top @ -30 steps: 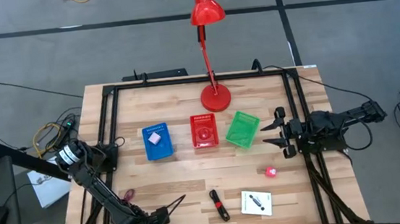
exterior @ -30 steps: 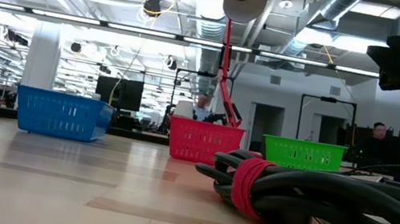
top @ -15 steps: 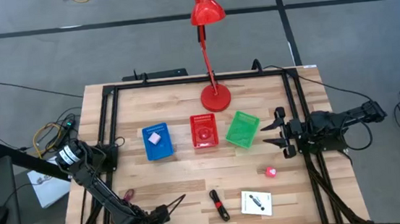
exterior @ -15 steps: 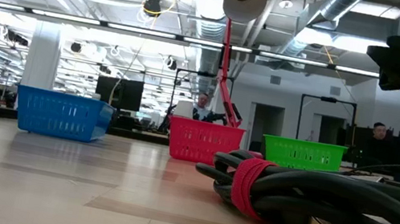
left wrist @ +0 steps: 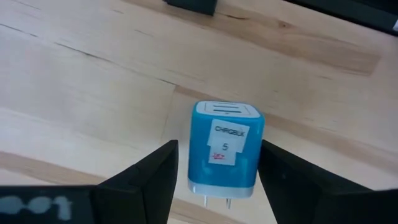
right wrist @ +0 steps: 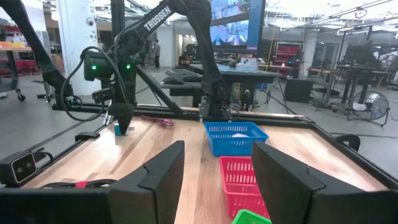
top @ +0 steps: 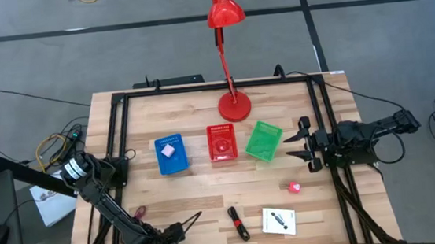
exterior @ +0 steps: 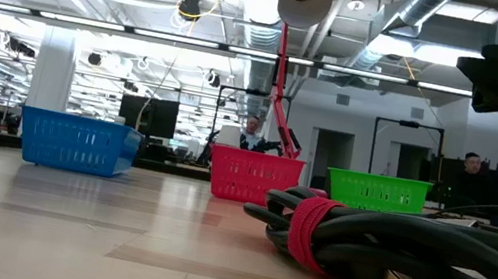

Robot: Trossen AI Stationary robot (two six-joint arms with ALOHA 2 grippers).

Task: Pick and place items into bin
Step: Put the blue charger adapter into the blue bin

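Hovering low over the near left corner of the wooden table (top: 207,178), the left gripper (left wrist: 214,186) is keeping its two dark fingers (left wrist: 140,180) spread apart, with a blue charger plug (left wrist: 225,149) sitting on the wood between them; no contact with either finger is showing. The right wrist view is catching that same gripper pointing down at the small blue piece (right wrist: 116,129), with a pair of maroon-handled scissors (right wrist: 158,121) lying just beyond it.

The right gripper (top: 305,143) is waiting at the right edge of the table, fingers parted and holding nothing. Just ahead of it is sitting the green bin (top: 264,141), then the red bin (top: 221,143) and the blue bin (top: 171,154), which is carrying a pink cube (top: 168,151). Nearer the front edge from this gripper are lying a red charger plug (top: 293,186), a white card with black mark (top: 278,221) and a bundled black cable with a red strap.
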